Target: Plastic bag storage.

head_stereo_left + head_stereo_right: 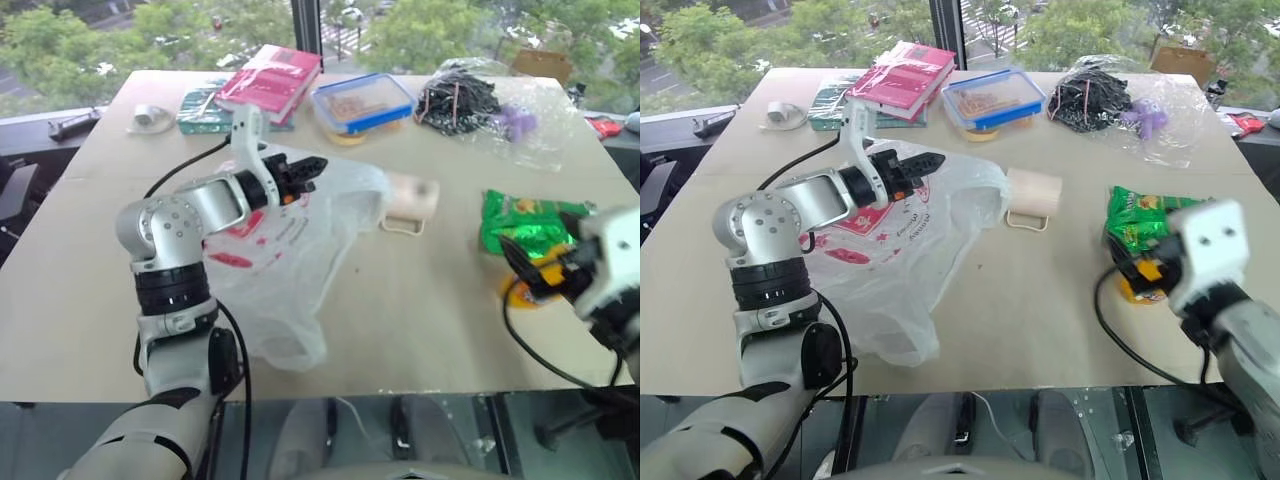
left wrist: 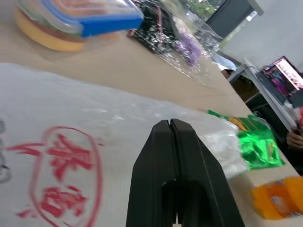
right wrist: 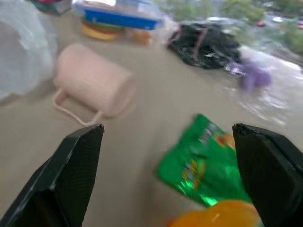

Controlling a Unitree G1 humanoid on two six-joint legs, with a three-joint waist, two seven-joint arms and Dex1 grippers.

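Left eye view: left gripper point(image 1: 305, 176) is seen closed over the plastic bag point(image 1: 300, 260) at centre-left; right gripper point(image 3: 168, 156) is spread wide, empty.

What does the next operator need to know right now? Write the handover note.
Left gripper: shut, over the plastic bag; whether it pinches the film is unclear.
Right gripper: open, holding nothing, near the green snack packet.
The bag lies spread and crumpled on the table, one edge against the tipped-over pink mug.
Done: nothing visibly folded or stowed.
Left: gather the bag and store it.
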